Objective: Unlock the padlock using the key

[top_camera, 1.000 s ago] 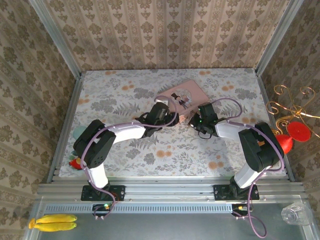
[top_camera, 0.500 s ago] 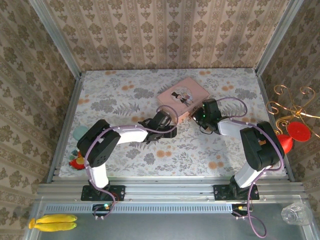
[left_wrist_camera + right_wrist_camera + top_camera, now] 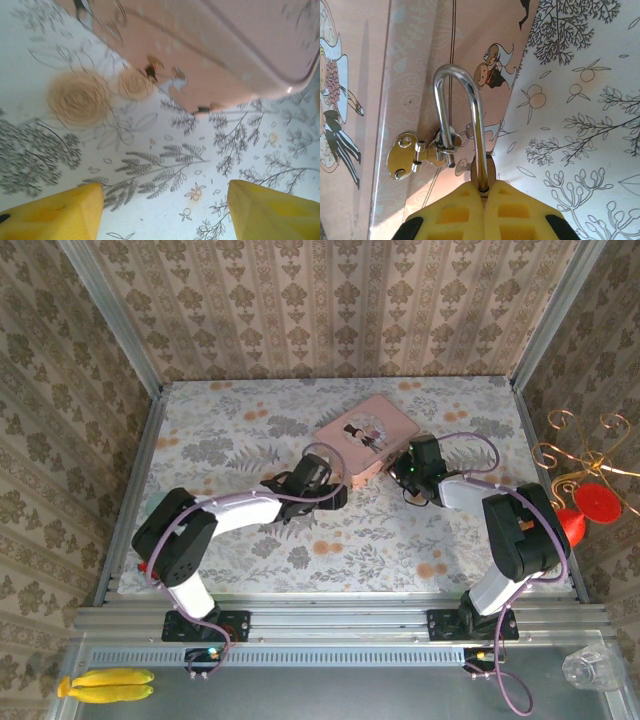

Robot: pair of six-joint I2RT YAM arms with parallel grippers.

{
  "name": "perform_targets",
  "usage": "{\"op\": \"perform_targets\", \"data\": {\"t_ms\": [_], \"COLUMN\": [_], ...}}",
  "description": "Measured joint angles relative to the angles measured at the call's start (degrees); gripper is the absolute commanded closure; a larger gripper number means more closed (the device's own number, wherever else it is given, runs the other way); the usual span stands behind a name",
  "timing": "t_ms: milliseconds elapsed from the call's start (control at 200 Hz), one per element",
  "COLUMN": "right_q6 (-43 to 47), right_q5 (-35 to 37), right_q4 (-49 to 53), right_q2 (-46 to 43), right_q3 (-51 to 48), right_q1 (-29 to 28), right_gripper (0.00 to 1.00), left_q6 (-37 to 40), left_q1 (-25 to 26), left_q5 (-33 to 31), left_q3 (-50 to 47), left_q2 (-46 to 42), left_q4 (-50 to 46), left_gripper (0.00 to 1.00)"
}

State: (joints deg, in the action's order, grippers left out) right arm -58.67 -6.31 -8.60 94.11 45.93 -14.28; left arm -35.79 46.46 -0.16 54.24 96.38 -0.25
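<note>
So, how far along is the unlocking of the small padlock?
Seemingly done: the small brass padlock shows the short leg of its silvery shackle free. In hand: the right gripper is shut on the padlock, which is hooked through the metal hasp of the pink rectangular tin; the left gripper is open, empty. Left: unhooking it, perhaps. The key I cannot make out.

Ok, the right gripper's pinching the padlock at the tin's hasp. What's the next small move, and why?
Probably nudge the right gripper forward along the shackle. It is shut on the padlock, and the shackle's short leg seems to end free just past the hasp loop on the pink tin, so a short push may unhook it.
</note>
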Motion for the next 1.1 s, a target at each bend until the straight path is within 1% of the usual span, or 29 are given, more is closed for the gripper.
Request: {"op": "perform_targets", "data": {"t_ms": [135,280,395,545,590,765,935,1100], "right_q6": [1.6,3.0,3.2,3.0,3.0,3.1,3.3,4.2], "right_q5": [-0.1,-0.2,-0.3,-1.1,-1.2,-1.7,-1.9,-2.4], "right_q4": [1.0,2.5,2.9,2.6,2.6,2.6,2.6,2.7], "right_q2": [0.0,0.0,0.0,0.4,0.5,0.7,0.7,0.7], "right_q3": [0.4,1.4,2.1,2.1,2.1,2.1,2.1,2.1], "right_q1": [0.5,0.7,0.9,1.6,1.7,3.5,5.4,5.6], "right_gripper": [1.00,1.00,1.00,1.00,1.00,1.00,1.00,1.00], "left_q6": [1.6,3.8,5.0,6.2,6.2,6.5,6.4,6.4], "left_q1": [-1.6,-2.4,-2.7,-3.5,-3.8,-3.9,-4.0,-4.3], "left_q5": [0.4,0.6,0.5,0.1,0.9,0.3,0.5,1.5], "left_q3": [3.4,9.6,14.8,21.2,21.7,22.6,21.0,19.2], "left_q2": [-0.4,0.9,4.0,10.8,12.0,12.4,12.0,11.1], "left_q4": [-2.1,-4.9,-7.2,-11.5,-11.5,-12.3,-10.1,-7.8], "left_gripper": [0.30,0.29,0.28,0.28,0.28,0.28,0.28,0.28]}}
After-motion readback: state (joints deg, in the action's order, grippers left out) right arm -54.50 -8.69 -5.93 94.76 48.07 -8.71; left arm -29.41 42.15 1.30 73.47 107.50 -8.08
